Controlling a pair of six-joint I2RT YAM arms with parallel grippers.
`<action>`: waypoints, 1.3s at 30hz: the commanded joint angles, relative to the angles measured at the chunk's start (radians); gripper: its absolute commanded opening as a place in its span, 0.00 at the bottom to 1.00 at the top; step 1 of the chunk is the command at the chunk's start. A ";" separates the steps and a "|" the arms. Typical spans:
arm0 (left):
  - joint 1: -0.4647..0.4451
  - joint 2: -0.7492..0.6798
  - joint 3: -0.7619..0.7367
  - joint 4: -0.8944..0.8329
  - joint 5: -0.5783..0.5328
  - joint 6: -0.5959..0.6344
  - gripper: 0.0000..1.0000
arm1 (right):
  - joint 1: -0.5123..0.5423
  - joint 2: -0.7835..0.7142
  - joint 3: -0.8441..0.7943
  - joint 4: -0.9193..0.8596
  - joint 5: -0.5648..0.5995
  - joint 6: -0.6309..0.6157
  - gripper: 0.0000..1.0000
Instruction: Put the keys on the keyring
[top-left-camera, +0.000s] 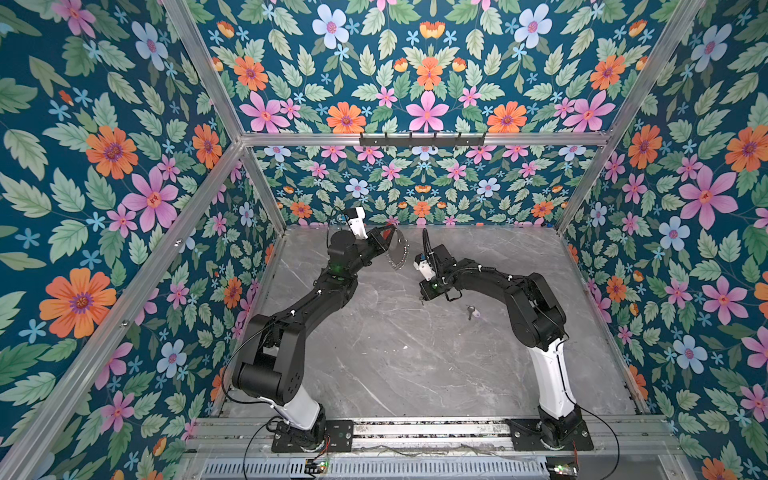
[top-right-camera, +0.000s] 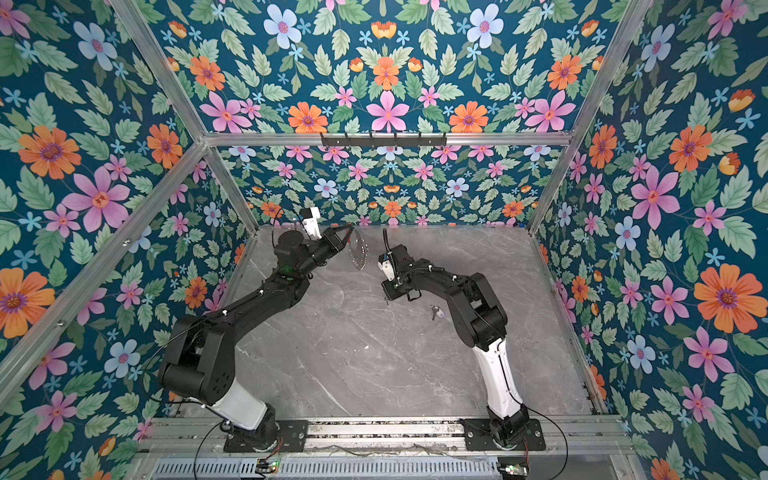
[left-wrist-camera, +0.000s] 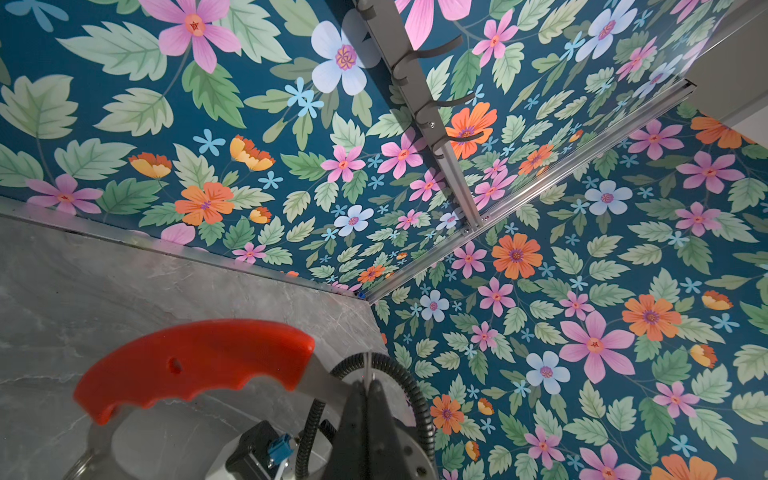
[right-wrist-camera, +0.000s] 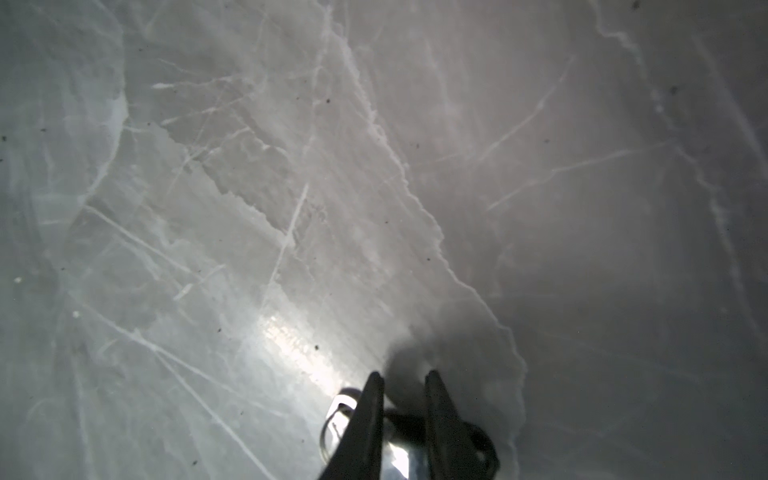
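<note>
The left gripper (top-left-camera: 390, 233) is clenched on the keyring (top-left-camera: 398, 251), just beside its red grip (left-wrist-camera: 195, 365), and holds it in the air near the far edge of the worktop (top-left-camera: 395, 365). The right gripper (right-wrist-camera: 404, 374) points down at about the worktop's middle. Its fingers (right-wrist-camera: 370, 415) stand a little apart on both sides of a silver key (right-wrist-camera: 395, 457); whether they press it I cannot tell. A tagged key (top-left-camera: 471, 311), its tag lavender, lies flat more toward the right edge, beside the right arm.
</note>
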 joint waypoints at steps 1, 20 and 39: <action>0.001 0.002 0.006 0.044 0.007 -0.002 0.00 | 0.000 -0.014 0.000 0.001 0.094 0.055 0.15; 0.001 0.019 -0.005 0.054 0.011 0.004 0.00 | -0.011 -0.057 -0.022 0.011 -0.093 0.073 0.22; 0.000 0.010 -0.015 0.050 0.029 -0.002 0.00 | 0.015 -0.081 -0.060 -0.010 0.004 0.141 0.32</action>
